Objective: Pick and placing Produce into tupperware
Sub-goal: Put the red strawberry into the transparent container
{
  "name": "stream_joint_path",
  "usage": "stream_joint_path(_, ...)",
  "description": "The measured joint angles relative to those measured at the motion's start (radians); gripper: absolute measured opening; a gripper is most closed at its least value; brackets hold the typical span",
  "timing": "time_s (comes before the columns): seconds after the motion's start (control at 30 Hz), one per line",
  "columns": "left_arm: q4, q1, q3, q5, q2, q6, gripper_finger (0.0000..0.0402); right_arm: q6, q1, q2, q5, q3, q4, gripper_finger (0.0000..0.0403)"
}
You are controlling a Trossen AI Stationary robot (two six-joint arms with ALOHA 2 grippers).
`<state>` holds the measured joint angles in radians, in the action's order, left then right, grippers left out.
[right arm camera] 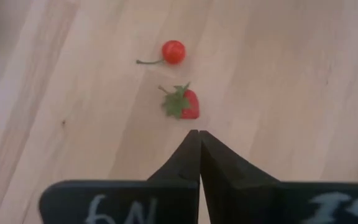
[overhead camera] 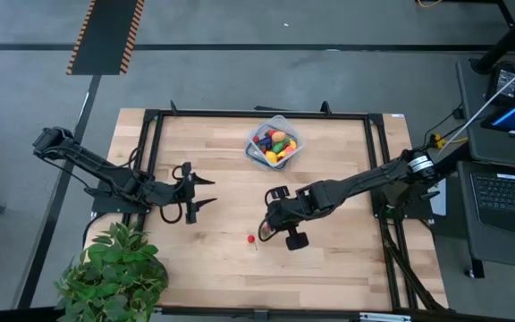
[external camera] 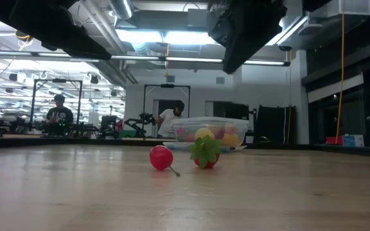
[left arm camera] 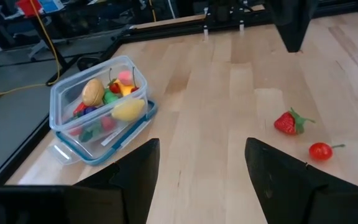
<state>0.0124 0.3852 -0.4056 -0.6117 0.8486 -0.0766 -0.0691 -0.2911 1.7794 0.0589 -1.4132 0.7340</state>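
- High view: my right gripper (overhead camera: 272, 224) hangs over the middle of the pale wooden table (overhead camera: 347, 259), just beside a small round red cherry with a thin stem (overhead camera: 251, 240). My left gripper (overhead camera: 206, 192) waits well apart on the other side, its fingers spread. The clear bluish plastic tupperware (overhead camera: 274, 143), already holding mixed toy produce, sits near the far edge.
- Low view: the cherry (external camera: 161, 157) and a small red toy strawberry with a green leafy cap (external camera: 205, 153) lie near each other on the wood, apart, with the tupperware (external camera: 209, 131) behind them.
- Left wrist view: the strawberry (left arm camera: 286, 122) and cherry (left arm camera: 321, 150) lie loose, well apart from the tupperware (left arm camera: 98, 112).
- Right wrist view: my right fingers (right arm camera: 191, 163) are pressed together with nothing between them, pointing at the strawberry (right arm camera: 184, 103); the cherry (right arm camera: 173, 51) lies beyond it.
- I judge both pieces light, hard and smooth. The cherry will likely roll, so I would pinch across the strawberry's red body, not its leaves.
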Motion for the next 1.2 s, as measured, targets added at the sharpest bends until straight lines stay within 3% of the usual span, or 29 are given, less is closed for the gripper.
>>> stream_joint_path(0.27, -0.001, -0.001, 0.000, 0.000, 0.000, 0.000, 0.0230, -0.045, 0.007, -0.001, 0.036, 0.000, 0.002, 0.0052)
stream_joint_path(0.53, -0.002, -0.001, -0.001, 0.000, 0.000, 0.000, 0.0230, -0.075, 0.008, 0.002, 0.036, 0.000, -0.008, 0.0169)
stream_joint_path(0.7, -0.005, -0.001, -0.001, 0.000, 0.000, 0.000, 0.0230, -0.189, 0.010, 0.036, 0.038, 0.000, -0.042, 0.0223)
stream_joint_path(0.9, -0.006, -0.001, -0.001, 0.000, 0.000, 0.000, 0.0230, -0.320, 0.010, 0.116, 0.037, 0.000, -0.052, 0.0238)
stream_joint_path(1.2, -0.007, -0.001, -0.001, 0.001, 0.000, 0.000, 0.0230, -0.325, -0.001, 0.181, 0.037, -0.014, -0.054, 0.0239)
